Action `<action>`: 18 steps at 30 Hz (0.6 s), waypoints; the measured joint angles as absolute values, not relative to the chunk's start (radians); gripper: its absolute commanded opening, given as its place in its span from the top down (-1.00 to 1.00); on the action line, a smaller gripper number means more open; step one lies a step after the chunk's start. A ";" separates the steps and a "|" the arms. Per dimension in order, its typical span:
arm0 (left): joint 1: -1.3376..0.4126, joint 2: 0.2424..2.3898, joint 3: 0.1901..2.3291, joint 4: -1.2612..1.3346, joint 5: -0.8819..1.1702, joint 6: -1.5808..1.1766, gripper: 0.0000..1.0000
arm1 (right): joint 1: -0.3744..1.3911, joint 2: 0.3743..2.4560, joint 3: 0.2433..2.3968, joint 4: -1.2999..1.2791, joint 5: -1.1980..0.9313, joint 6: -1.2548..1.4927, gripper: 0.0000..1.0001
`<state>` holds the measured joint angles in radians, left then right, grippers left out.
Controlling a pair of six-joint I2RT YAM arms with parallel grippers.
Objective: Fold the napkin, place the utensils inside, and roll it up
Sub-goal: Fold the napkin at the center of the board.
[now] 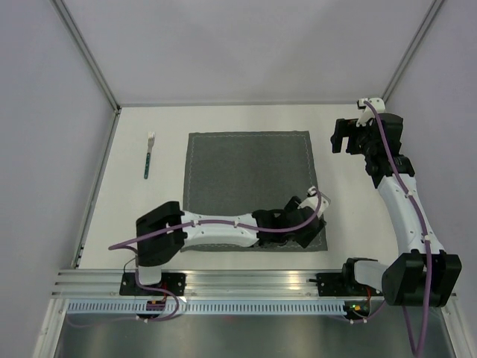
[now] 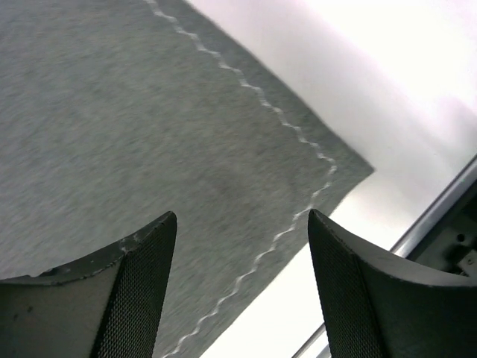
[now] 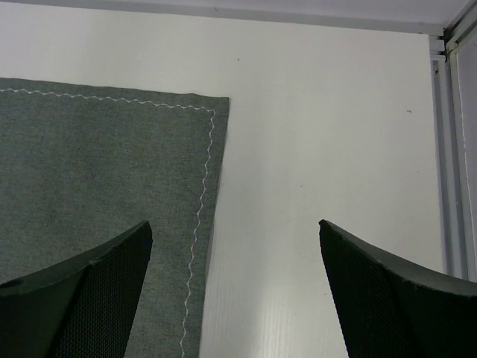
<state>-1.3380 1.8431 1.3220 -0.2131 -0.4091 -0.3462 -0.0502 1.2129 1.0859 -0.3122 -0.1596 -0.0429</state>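
The dark grey napkin (image 1: 246, 179) lies flat and unfolded in the middle of the white table. A fork (image 1: 149, 155) with a teal handle lies to its left, apart from it. My left gripper (image 1: 311, 233) is open over the napkin's near right corner. In the left wrist view the stitched edge of the napkin (image 2: 149, 112) runs between the fingers of that gripper (image 2: 241, 216). My right gripper (image 1: 341, 142) is open and empty beside the napkin's far right corner. In the right wrist view that gripper (image 3: 234, 224) straddles the side edge of the napkin (image 3: 104, 171). No other utensil is in view.
An aluminium rail (image 1: 246, 280) runs along the table's near edge, close to the left gripper, and shows in the left wrist view (image 2: 440, 216). Pale walls with metal frame posts (image 1: 89, 60) close the left, back and right sides. Bare table (image 1: 350, 209) lies right of the napkin.
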 measured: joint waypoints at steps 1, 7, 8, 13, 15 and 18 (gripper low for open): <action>-1.351 1.872 1.341 -0.202 -0.408 -0.342 -0.46 | -0.050 1.213 1.086 -0.311 -0.159 -0.043 -0.96; -1.394 2.005 1.436 -0.140 -0.383 -0.312 -0.34 | -0.051 1.213 1.086 -0.311 -0.157 -0.043 -0.96; -1.399 2.022 1.448 -0.135 -0.378 -0.307 -0.33 | -0.050 1.213 1.086 -0.312 -0.157 -0.043 -0.96; -1.419 2.100 1.504 -0.102 -0.353 -0.287 -0.27 | -0.050 1.213 1.086 -0.311 -0.156 -0.042 -0.96; -1.425 2.121 1.517 -0.096 -0.341 -0.281 -0.26 | -0.050 1.215 1.086 -0.311 -0.156 -0.042 -0.96; -1.430 2.143 1.526 -0.094 -0.330 -0.273 -0.26 | -0.051 1.219 1.086 -0.311 -0.155 -0.043 -0.96</action>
